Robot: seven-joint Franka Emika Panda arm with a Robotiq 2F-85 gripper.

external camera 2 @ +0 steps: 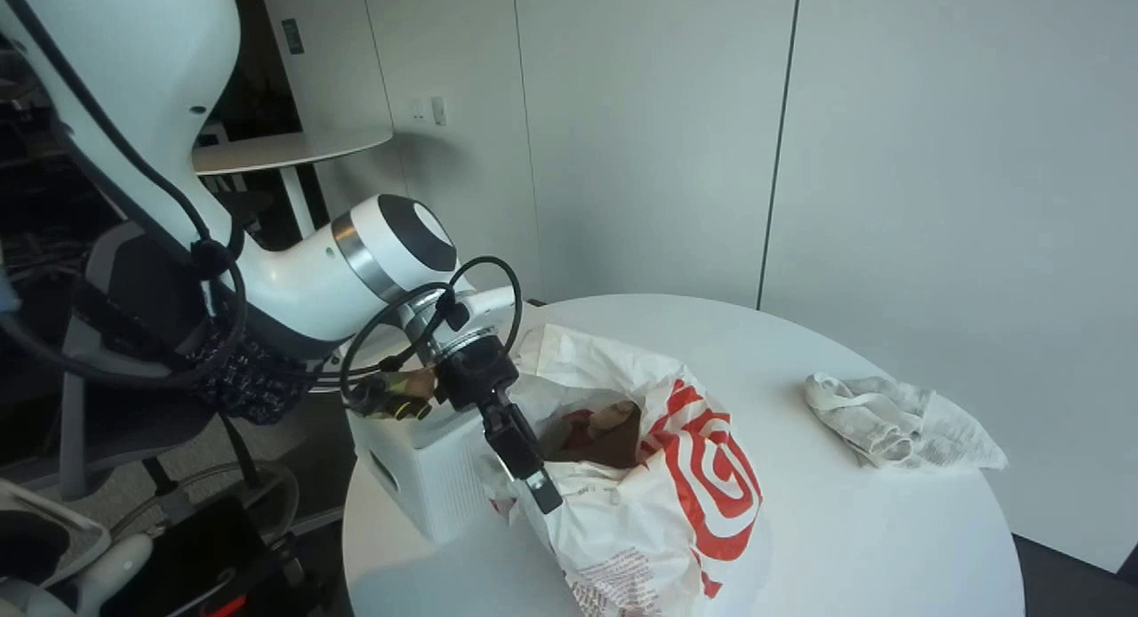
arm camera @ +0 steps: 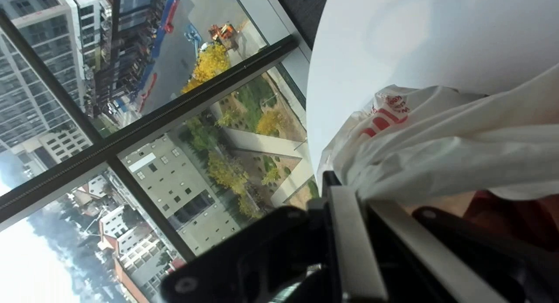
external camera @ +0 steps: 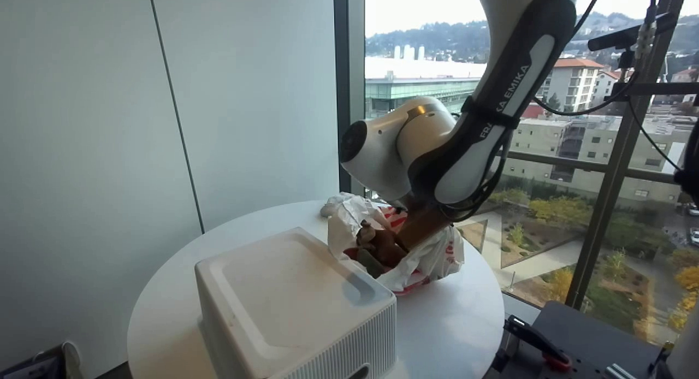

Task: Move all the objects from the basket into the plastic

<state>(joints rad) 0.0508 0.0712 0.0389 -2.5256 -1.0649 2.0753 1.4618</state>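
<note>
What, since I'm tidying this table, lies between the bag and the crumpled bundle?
White tabletop lies between the bag and bundle, in an exterior view.

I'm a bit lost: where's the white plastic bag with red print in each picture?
In an exterior view: the bag is slightly right of and below centre.
In an exterior view: the bag is lower middle, reaching the bottom edge.
Wrist view: the bag runs off the right edge.
Shared landmark: the round white table.
</note>
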